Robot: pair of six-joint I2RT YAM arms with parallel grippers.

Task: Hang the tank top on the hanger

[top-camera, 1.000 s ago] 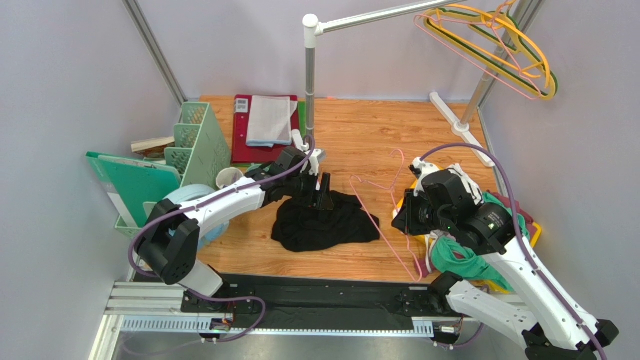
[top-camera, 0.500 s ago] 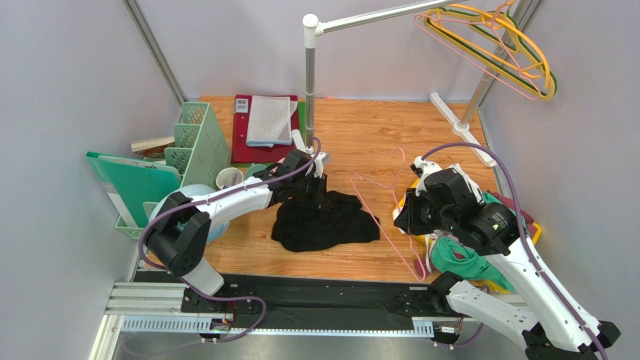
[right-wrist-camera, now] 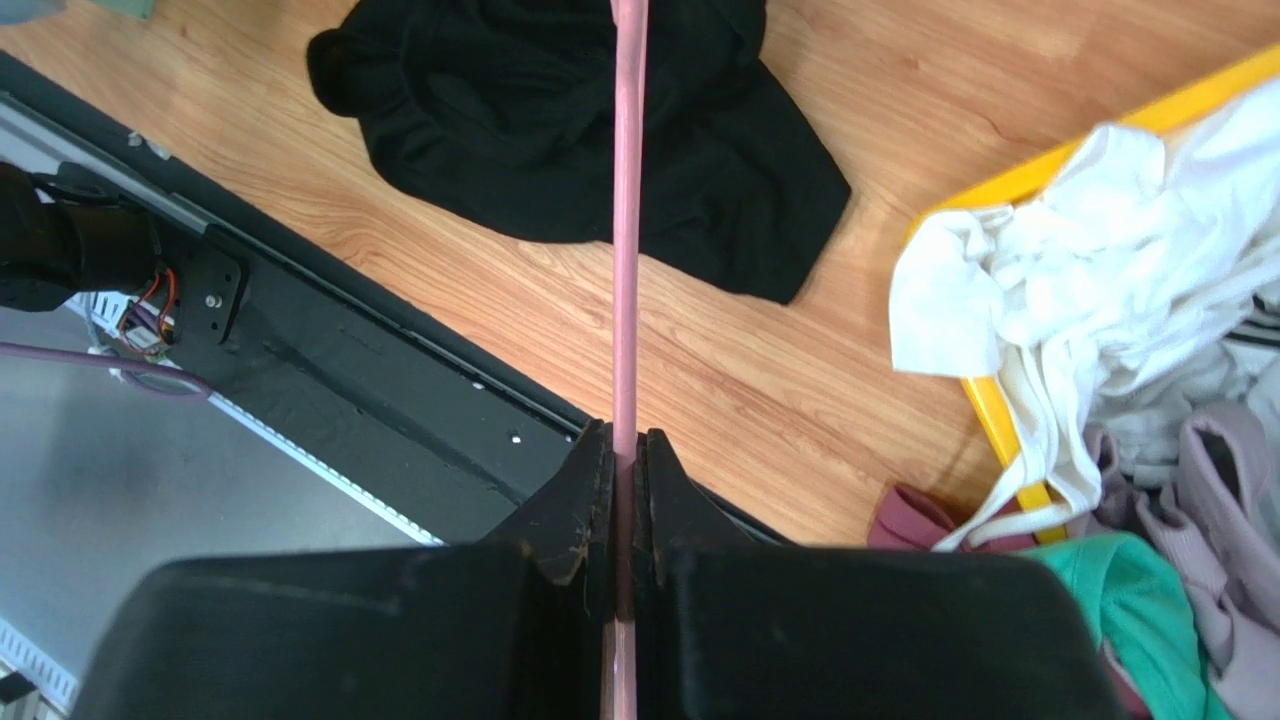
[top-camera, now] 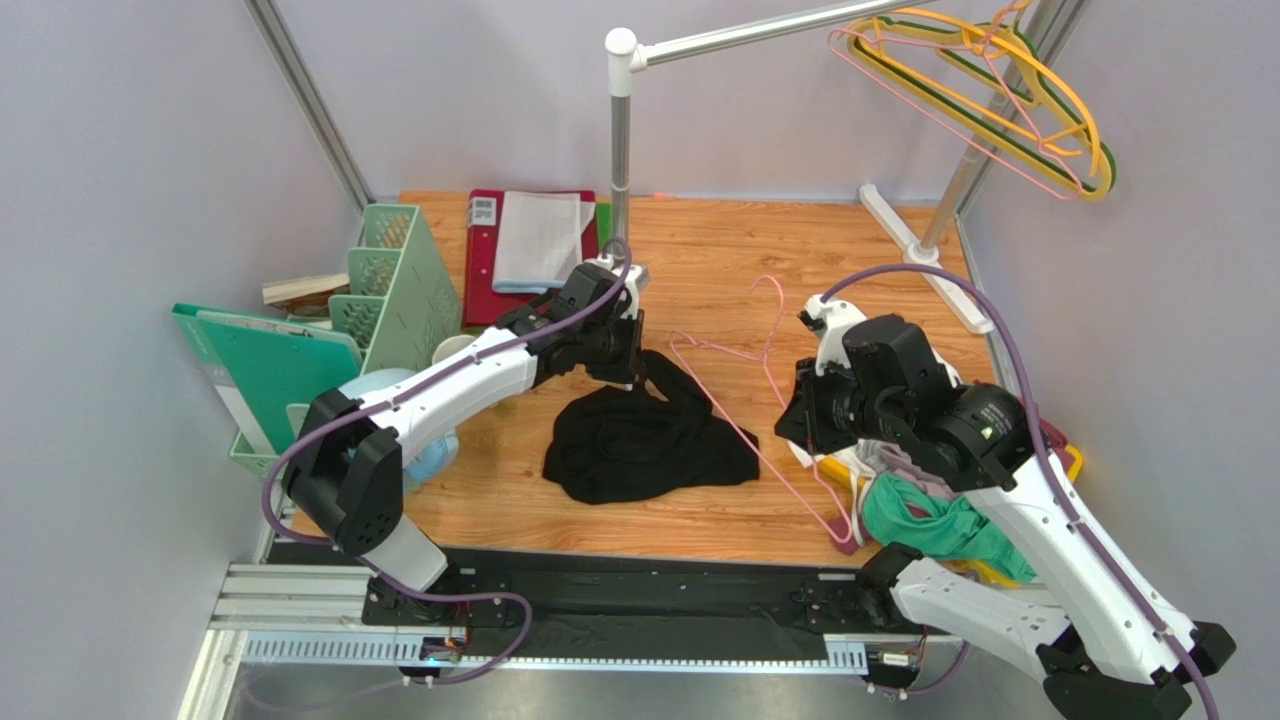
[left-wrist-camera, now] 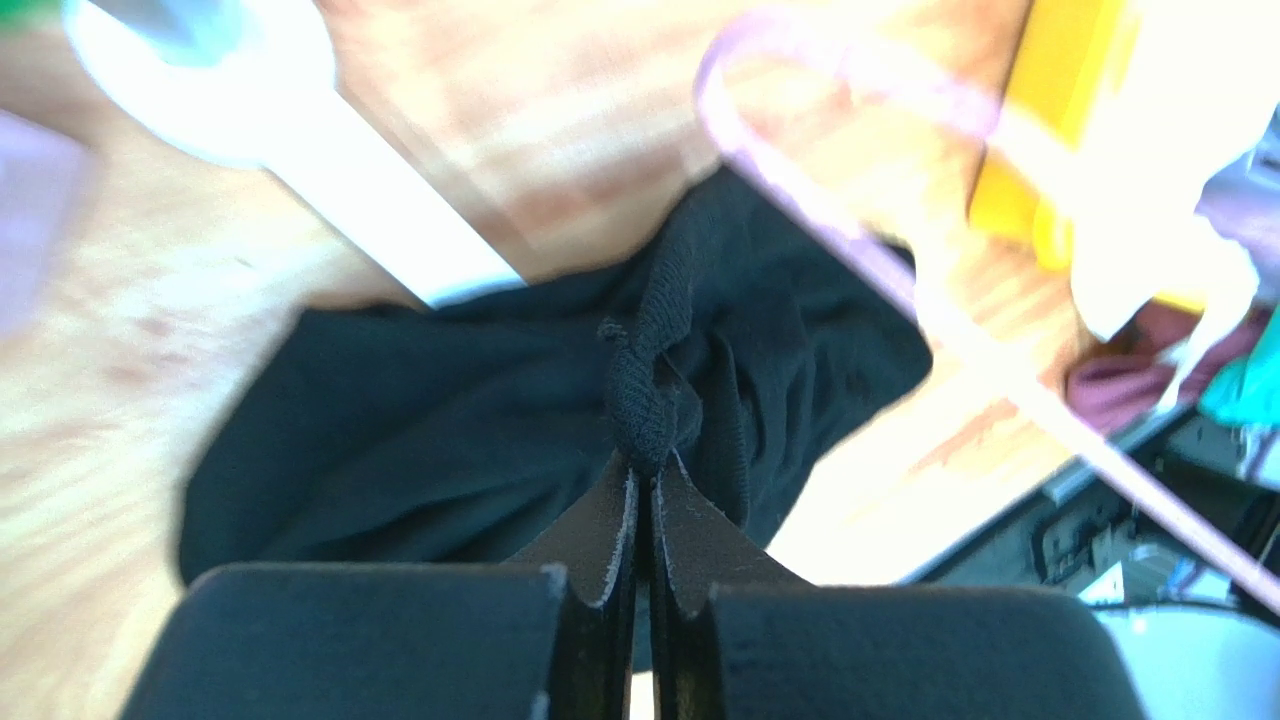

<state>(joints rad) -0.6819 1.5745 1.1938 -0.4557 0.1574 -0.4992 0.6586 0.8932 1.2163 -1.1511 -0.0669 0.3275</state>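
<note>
The black tank top (top-camera: 646, 447) lies crumpled on the wooden table, mid-front. My left gripper (top-camera: 642, 369) is shut on a bunched strap of it (left-wrist-camera: 655, 383) at the garment's far edge; the strap rises off the heap. In the left wrist view the gripper (left-wrist-camera: 649, 468) pinches that black fabric at its tips. The pink wire hanger (top-camera: 763, 393) hangs tilted just right of the tank top. My right gripper (top-camera: 806, 423) is shut on one of its wires. In the right wrist view the gripper (right-wrist-camera: 628, 444) clamps the pink hanger (right-wrist-camera: 628, 225), with the tank top (right-wrist-camera: 556, 105) beyond.
A yellow bin (right-wrist-camera: 995, 428) of mixed clothes, a green garment (top-camera: 924, 518) among them, sits at the right by my right arm. A green file rack (top-camera: 398, 278) stands left, a red folder with a grey cloth (top-camera: 534, 240) behind. The rail pole (top-camera: 619, 150) rises at the back; yellow and green hangers (top-camera: 1037, 120) hang top right.
My left gripper has shut on the tank top's strap and drawn it up and back. My right gripper has lifted the hanger slightly.
</note>
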